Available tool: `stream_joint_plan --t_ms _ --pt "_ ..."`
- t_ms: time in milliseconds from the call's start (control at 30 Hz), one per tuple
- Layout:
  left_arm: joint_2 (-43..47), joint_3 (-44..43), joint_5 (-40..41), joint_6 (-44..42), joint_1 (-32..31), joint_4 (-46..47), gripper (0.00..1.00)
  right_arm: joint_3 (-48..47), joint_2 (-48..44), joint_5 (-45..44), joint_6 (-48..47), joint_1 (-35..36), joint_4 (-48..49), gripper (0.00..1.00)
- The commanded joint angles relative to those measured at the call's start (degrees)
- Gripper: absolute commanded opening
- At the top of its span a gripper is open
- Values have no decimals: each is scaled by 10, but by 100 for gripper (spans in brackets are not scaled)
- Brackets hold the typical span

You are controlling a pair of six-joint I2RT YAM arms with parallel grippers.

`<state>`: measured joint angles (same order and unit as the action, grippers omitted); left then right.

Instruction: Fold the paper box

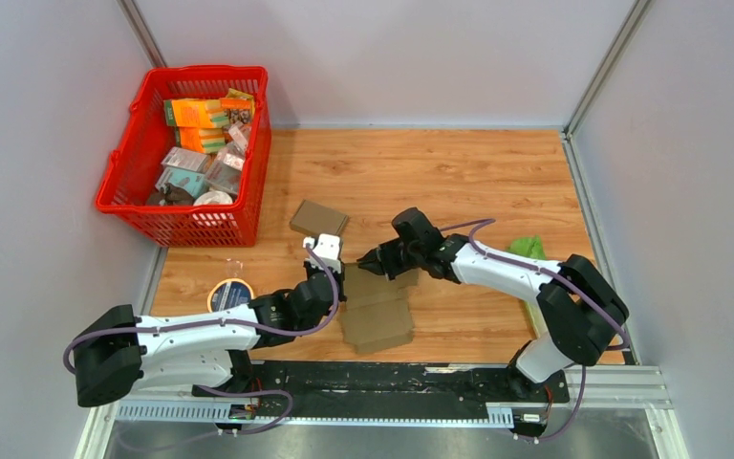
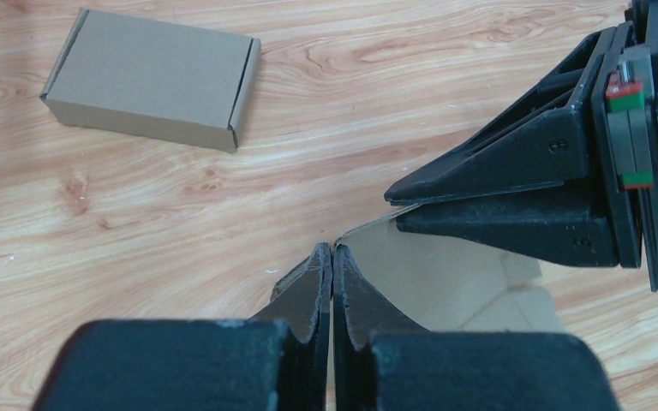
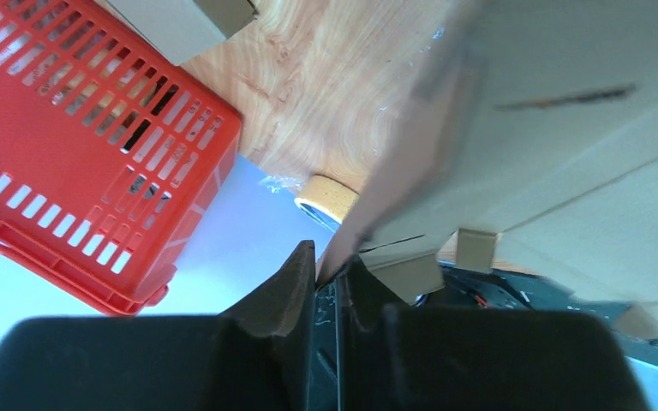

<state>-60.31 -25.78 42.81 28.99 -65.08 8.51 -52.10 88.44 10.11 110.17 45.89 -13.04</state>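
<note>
The paper box [image 1: 377,316] is a flat, unfolded brown cardboard blank lying on the wooden table between the two arms. Its far left corner is lifted. My left gripper [image 1: 341,268] is shut on that lifted edge; in the left wrist view the cardboard [image 2: 445,282] comes out from between the pressed fingertips [image 2: 332,250]. My right gripper [image 1: 363,260] comes in from the right and pinches the same edge just beyond. In the right wrist view the cardboard [image 3: 557,128] fills the upper right, and its edge sits between the nearly shut gripper [image 3: 330,257].
A folded cardboard box [image 1: 319,218] [image 2: 154,79] lies just beyond the grippers. A red basket [image 1: 186,225] [image 3: 94,171] of packets stands at the back left. A tape roll [image 1: 230,294] [image 3: 326,195] lies near the left arm. Something green [image 1: 528,247] lies at the right.
</note>
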Motion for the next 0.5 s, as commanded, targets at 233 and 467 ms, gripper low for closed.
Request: stream_joint_plan --t_ms 233,467 --pt "5 10 -27 14 -6 49 2 19 -3 -10 -14 3 24 0" --pt "135 82 -112 26 -6 1 40 122 -20 -44 -94 6 220 0"
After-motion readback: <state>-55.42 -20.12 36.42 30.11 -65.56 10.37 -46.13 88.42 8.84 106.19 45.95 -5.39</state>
